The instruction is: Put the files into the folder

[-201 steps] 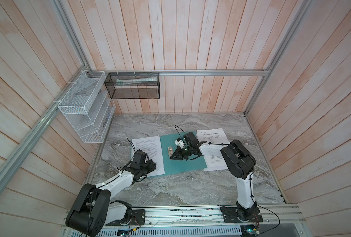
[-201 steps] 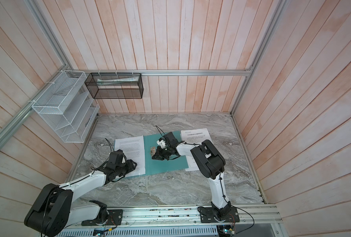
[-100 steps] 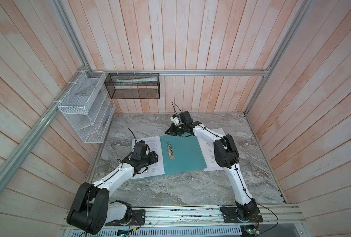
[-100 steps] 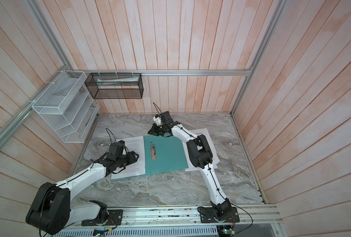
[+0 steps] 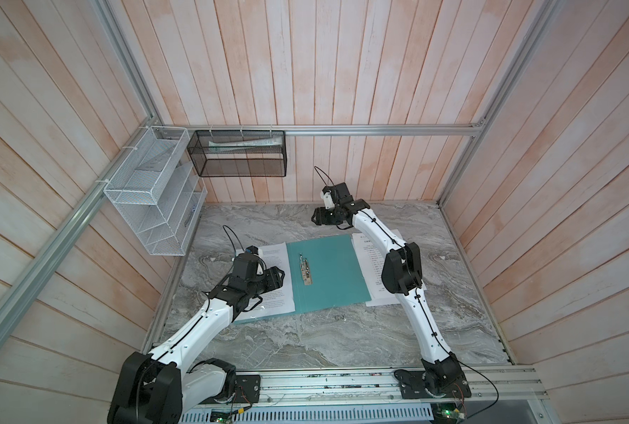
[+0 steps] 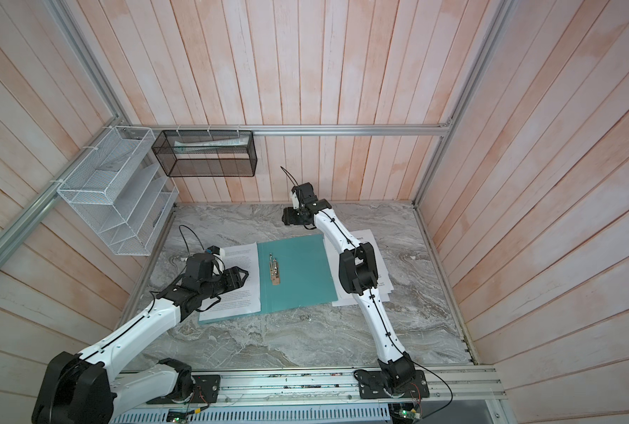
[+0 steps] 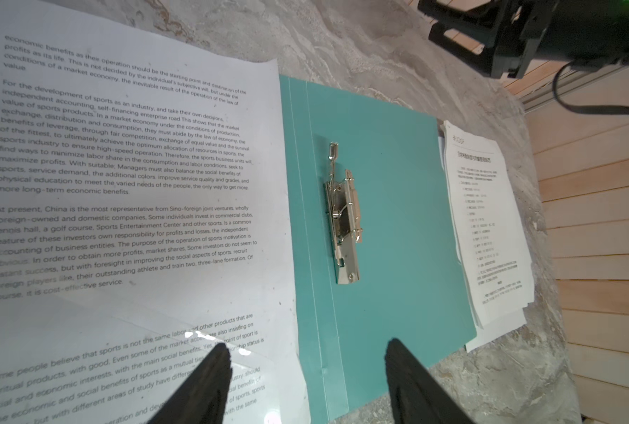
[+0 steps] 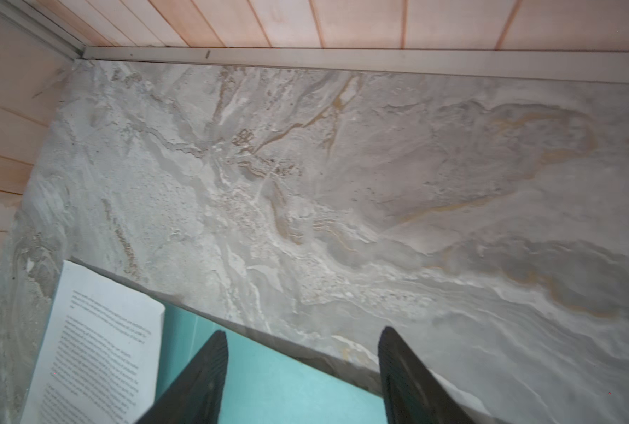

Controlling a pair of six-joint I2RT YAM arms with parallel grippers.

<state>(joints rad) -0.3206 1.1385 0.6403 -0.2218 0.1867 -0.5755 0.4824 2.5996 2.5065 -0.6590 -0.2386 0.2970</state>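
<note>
The teal folder (image 5: 331, 271) (image 6: 302, 271) lies open and flat on the marble table, its metal clip (image 5: 305, 270) (image 7: 344, 216) beside the spine. One of the files, a white printed sheet (image 5: 278, 253) (image 7: 122, 165), rests on the folder's left flap. A stack of more files (image 5: 369, 257) (image 7: 489, 220) sits just right of the folder, partly hidden under my right arm. My left gripper (image 5: 282, 274) (image 7: 305, 345) hovers open above that sheet's right edge. My right gripper (image 5: 314, 220) (image 8: 302, 332) hangs open and empty above the folder's far edge (image 8: 287, 378).
A white wire rack (image 5: 151, 194) hangs on the left wall. A black mesh basket (image 5: 239, 154) with rolled papers hangs on the back wall. Wooden walls close in the table on three sides, and the arm bases stand on the front rail (image 5: 342, 381).
My right gripper left the clip, rose to the folder's far edge and opened. My left gripper rose above the left sheet and opened wider.
</note>
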